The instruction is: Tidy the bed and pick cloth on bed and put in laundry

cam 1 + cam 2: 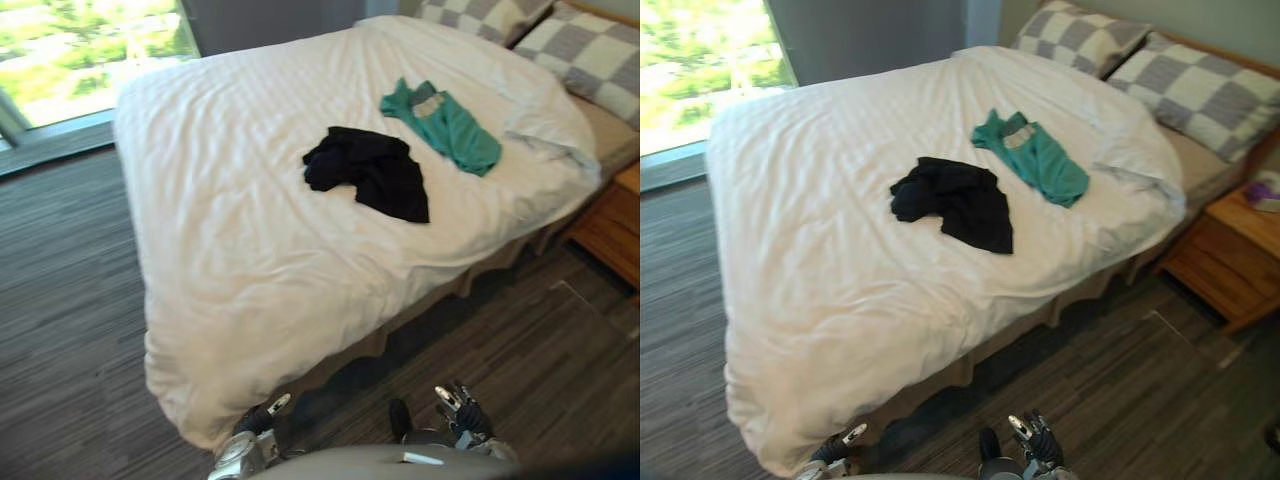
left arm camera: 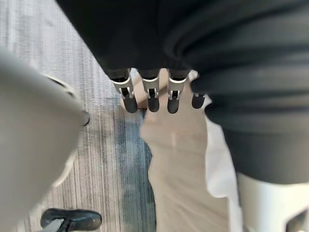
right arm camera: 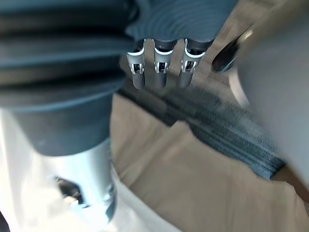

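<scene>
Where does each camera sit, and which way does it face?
Left eye view: on the head, facing down at the bed, black cloth and green cloth; left hand and right hand at the bottom.
Right eye view: beside it, same scene and hands.
Left wrist view: along the left hand's fingers, down at floor and bed edge.
Right wrist view: the same along the right hand's fingers.
Both eye views share both cloths.
</scene>
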You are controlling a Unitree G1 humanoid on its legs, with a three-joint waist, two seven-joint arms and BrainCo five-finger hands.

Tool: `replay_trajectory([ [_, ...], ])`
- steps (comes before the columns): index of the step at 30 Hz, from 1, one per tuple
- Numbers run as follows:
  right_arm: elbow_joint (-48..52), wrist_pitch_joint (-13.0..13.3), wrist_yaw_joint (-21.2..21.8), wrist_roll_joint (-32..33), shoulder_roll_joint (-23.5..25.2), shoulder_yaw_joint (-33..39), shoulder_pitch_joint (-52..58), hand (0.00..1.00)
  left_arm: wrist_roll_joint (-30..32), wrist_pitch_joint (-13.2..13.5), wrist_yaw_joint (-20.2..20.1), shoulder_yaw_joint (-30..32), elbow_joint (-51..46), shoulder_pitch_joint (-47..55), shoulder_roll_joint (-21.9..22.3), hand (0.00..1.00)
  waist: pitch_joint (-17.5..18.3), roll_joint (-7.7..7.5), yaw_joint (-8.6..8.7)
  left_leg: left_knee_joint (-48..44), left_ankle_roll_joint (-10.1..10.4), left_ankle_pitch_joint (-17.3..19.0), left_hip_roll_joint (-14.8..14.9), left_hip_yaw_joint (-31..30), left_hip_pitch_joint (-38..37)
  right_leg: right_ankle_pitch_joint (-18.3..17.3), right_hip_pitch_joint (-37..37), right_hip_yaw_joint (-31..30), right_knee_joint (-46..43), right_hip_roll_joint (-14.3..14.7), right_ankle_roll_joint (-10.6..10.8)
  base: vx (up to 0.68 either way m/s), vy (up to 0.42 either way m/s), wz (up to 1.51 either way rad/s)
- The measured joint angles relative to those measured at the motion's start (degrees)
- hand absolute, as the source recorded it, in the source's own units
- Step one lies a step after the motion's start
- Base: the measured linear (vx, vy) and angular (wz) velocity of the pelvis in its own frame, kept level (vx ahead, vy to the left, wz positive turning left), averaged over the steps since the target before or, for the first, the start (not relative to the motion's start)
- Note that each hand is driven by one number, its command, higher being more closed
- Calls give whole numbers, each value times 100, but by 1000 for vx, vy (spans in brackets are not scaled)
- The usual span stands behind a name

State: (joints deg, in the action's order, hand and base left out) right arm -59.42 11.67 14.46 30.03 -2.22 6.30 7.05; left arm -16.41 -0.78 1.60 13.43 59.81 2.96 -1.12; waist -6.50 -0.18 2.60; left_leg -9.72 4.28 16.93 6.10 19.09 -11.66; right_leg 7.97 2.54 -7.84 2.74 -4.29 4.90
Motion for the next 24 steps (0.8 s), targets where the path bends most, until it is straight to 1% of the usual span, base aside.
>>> replay_trajectory([
  [1,40,3,-94,20,-12,-52,1,0,-5,0,-30,0,-14,-55,74,0,4,24,-4,63,-43,-23,9,190,-59,-201,83,597,-177,-122,-250,-41,59,-54],
  [2,121,22,-167,28,-37,-69,-1,0,3,-4,-90,0,-30,-79,132,0,7,76,-1,81,-57,-32,56,315,-60,-323,254,1104,-539,-219,-443,-17,38,-48],
  [3,159,55,-214,34,-59,-115,-7,0,5,-6,-143,-1,-48,-76,154,0,8,98,-7,89,-56,-32,99,389,-66,-369,385,1346,-917,-251,-509,106,17,-52],
  [4,212,112,-318,63,-77,-213,2,0,17,-4,-176,-3,-66,-63,168,0,7,111,5,136,-31,-46,147,516,-153,-666,508,1645,-1515,-252,-469,170,-5,-67],
  [5,230,151,-424,98,-78,-276,31,0,32,-4,-209,-2,-81,-50,164,0,1,88,-3,160,-8,-59,107,623,-281,-780,562,1816,-1710,-235,-444,168,-3,-85],
  [6,238,213,-511,138,-98,-305,64,0,37,-7,-252,-4,-59,-51,190,0,17,68,8,152,-29,-88,58,715,-351,-776,617,1770,-1792,-188,-441,77,-21,-102],
  [7,235,284,-627,159,-95,-357,60,0,102,-9,-285,-67,-4,-63,201,0,31,37,32,138,-237,-223,-31,751,-368,-719,709,1680,-1832,-174,-478,17,-50,-91],
  [8,236,311,-669,180,-105,-389,50,0,140,-17,-286,-140,4,-96,206,0,19,22,64,137,-366,-305,-83,787,-367,-614,753,1632,-1793,-163,-524,-30,-88,-119],
  [9,220,349,-768,185,-142,-456,2,0,139,-21,-287,-257,1,-149,240,0,6,21,79,137,-629,-470,-126,989,-324,-155,755,1594,-1359,-19,-596,-43,-67,-119],
  [10,224,354,-815,180,-148,-463,-97,0,133,-22,-288,-288,-4,-97,246,0,39,119,17,162,-723,-533,-78,1125,-313,56,729,1570,-1107,81,-611,-103,-123,-159],
  [11,260,335,-893,119,-186,-466,-192,0,101,-22,-258,-365,-11,-81,272,0,-54,259,12,175,-662,-529,58,1337,-370,-701,1047,1824,-2236,61,-982,-27,-126,-119],
  [12,272,293,-981,106,-138,-493,-205,0,2,-20,-233,-652,-35,-96,244,0,-77,77,132,131,-497,-474,-57,1502,-547,-1501,1308,2208,-3885,-397,-1006,-16,-136,-91],
  [13,271,284,-1035,64,-82,-502,-136,0,-37,-13,-224,-801,-56,-115,202,0,-101,-10,190,53,-423,-454,-217,1552,-580,-1592,1319,2386,-4057,-568,-958,1,-106,-97],
  [14,346,279,-1090,0,-133,-584,-128,0,-58,-9,-165,-907,13,-228,201,0,-96,-44,91,-198,-416,-448,-180,1609,-603,-1553,1157,2535,-3902,-435,-1090,-105,-117,-163],
  [15,349,282,-1164,1,-140,-778,-263,0,-123,-15,-121,-1023,24,-205,183,0,-70,-32,-3,-85,-448,-260,-324,1351,-496,-1447,742,2080,-2746,-67,-938,-172,-135,-195],
  [16,344,249,-1219,3,-120,-861,-352,0,-171,-12,-114,-1141,35,-181,233,0,-22,121,-78,200,-528,-318,-356,1181,-399,-1368,474,1865,-2061,148,-809,-243,-123,-195],
  [17,389,231,-1329,4,-149,-905,-606,0,-248,18,-108,-1332,-17,-224,357,0,-156,524,-53,403,-375,-553,-22,1225,-230,-1936,636,2408,-3016,101,-1135,-173,-122,-128],
  [18,390,212,-1422,4,-102,-1106,-637,0,-248,-31,-71,-1561,-34,-228,329,0,-123,360,18,286,-302,-517,-169,1341,-211,-2301,502,2612,-3705,-526,-701,-97,-165,-115],
  [19,381,118,-1498,0,30,-1319,-637,0,-257,-32,-17,-1720,-54,-265,219,0,-130,167,-16,-13,-210,-451,-203,1479,-114,-2617,268,2323,-3046,-515,-457,-5,-163,-61],
  [20,382,76,-1525,-4,57,-1412,-651,0,-255,-34,33,-1754,-39,-289,265,0,-177,268,-46,-138,-157,-410,-55,1508,-16,-2436,176,2271,-2781,-336,-463,-42,-189,-62],
  [21,395,44,-1582,-34,29,-1498,-689,0,-258,-90,55,-1865,-48,-295,312,0,-172,499,-51,-357,-197,-439,199,1502,160,-2080,-70,2176,-2057,-3,-560,-110,-194,-65],
  [22,379,-45,-1718,-46,8,-1635,-745,0,-277,-161,108,-1926,-155,-286,308,0,-236,512,-58,-663,-223,-487,278,1372,337,-1750,-302,1964,-1392,143,-584,-106,-173,-66],
  [23,362,-83,-1761,-50,-7,-1684,-744,0,-291,-184,128,-1914,-227,-269,301,0,-241,495,-64,-719,-220,-485,244,1197,403,-1660,-346,1887,-1258,144,-599,-105,-134,-81],
  [24,327,-126,-1842,-45,-61,-1752,-746,0,-318,-246,128,-1865,-312,-211,291,0,-249,483,-88,-748,-216,-483,39,708,522,-1538,-392,1669,-1093,164,-618,-72,-64,-89],
])
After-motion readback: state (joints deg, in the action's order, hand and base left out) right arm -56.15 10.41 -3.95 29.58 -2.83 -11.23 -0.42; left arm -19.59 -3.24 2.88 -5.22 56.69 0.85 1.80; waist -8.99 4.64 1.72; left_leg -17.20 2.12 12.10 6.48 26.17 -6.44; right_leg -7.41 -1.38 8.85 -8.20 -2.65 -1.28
